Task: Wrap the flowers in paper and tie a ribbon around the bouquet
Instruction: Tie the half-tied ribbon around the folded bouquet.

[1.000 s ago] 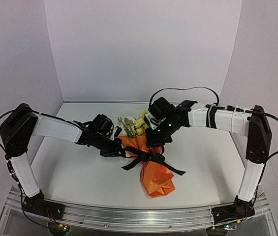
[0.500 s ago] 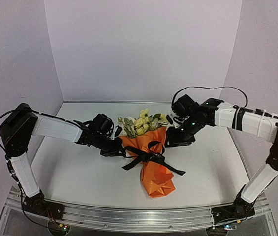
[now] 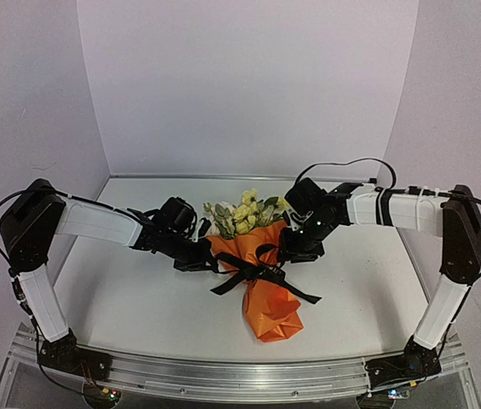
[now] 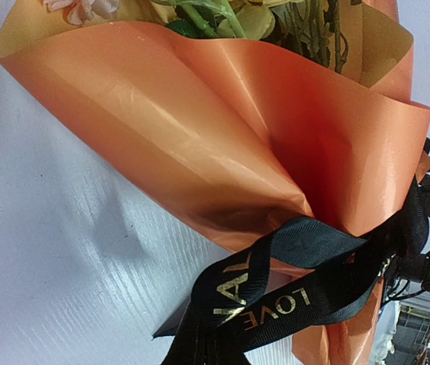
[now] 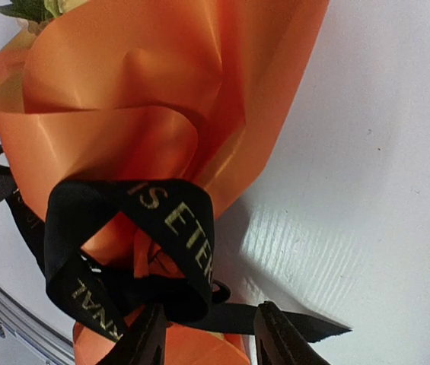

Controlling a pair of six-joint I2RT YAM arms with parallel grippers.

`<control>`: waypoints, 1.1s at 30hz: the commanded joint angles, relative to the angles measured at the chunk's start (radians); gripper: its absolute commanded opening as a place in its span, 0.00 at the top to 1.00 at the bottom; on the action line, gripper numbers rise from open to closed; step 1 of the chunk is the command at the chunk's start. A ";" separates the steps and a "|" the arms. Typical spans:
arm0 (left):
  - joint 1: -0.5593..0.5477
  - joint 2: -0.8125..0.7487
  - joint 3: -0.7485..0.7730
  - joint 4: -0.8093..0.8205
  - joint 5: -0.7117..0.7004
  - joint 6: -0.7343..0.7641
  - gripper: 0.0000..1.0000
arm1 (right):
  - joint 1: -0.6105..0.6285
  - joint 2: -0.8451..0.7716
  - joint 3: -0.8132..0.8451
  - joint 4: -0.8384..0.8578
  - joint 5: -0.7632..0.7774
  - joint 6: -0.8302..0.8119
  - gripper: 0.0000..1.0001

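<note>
bench (image 3: 138,298): white top. The bouquet (image 3: 261,294) lies about mid-bench, foot end toward the arm bases and blooms toward the back wall. Same spot as a second ago.
paper (image 3: 272,317): orange cone. The scrunched foot is nearest and it flares open further back. A bit of the yellow inner face peeks out at the rim in the left wrist view.
ribbon (image 3: 257,273): black with pale lettering, knotted round the cone's waist. One tail trails off to the right across the bench, and a loop stands up on the right side.
left pincer (image 3: 199,256): right up against the cone's left side at ribbon height, clamped tight on a ribbon strand as far as I can make out. It hasn't budged.
right pincer (image 3: 294,247): just beside the cone's right edge, fingers partway apart and gripping nothing, with a ribbon tail crossing the gap.
what changed: a second ago the right arm leaned over the blooms. Then it swung out to the right, and now it's back in next to the paper.
flowers (image 3: 244,213): pale yellow and cream heads with green leaves, poking out of the far end. They're no longer half covered by the right arm.
</note>
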 commanded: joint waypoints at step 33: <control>0.075 -0.123 -0.096 -0.033 -0.050 0.017 1.00 | 0.009 -0.087 -0.194 0.002 0.302 -0.078 1.00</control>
